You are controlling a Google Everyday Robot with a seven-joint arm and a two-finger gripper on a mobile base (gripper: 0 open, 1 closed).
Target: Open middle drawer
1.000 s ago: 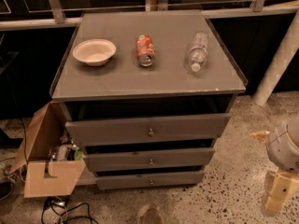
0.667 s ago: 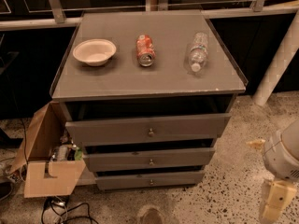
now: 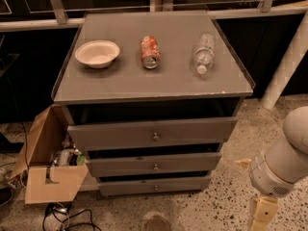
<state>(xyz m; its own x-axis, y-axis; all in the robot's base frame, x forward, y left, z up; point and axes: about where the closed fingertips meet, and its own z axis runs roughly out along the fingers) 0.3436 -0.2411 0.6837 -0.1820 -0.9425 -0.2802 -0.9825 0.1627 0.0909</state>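
The grey cabinet has three flat drawer fronts, each with a small brass knob. The middle drawer (image 3: pixel 192 163) sits between the taller top front (image 3: pixel 110 134) and the narrower bottom front (image 3: pixel 125 186). Its knob (image 3: pixel 155 166) is at its centre. The front stands roughly in line with the other two. My gripper (image 3: pixel 262 214) hangs at the bottom right edge below the white arm (image 3: pixel 284 158). It is partly cut off, low over the floor, to the right of the drawers and apart from them.
On the cabinet top (image 3: pixel 120 83) are a white bowl (image 3: pixel 97 53), a red can lying down (image 3: pixel 149 51) and a clear plastic bottle lying down (image 3: pixel 204 53). An open cardboard box (image 3: pixel 48 177) and cables (image 3: pixel 62 218) are on the floor at the left. A white post (image 3: pixel 288 57) stands at the right.
My arm and gripper have moved a little down and to the left, nearer the cabinet. The drawers and the things on top have not moved.
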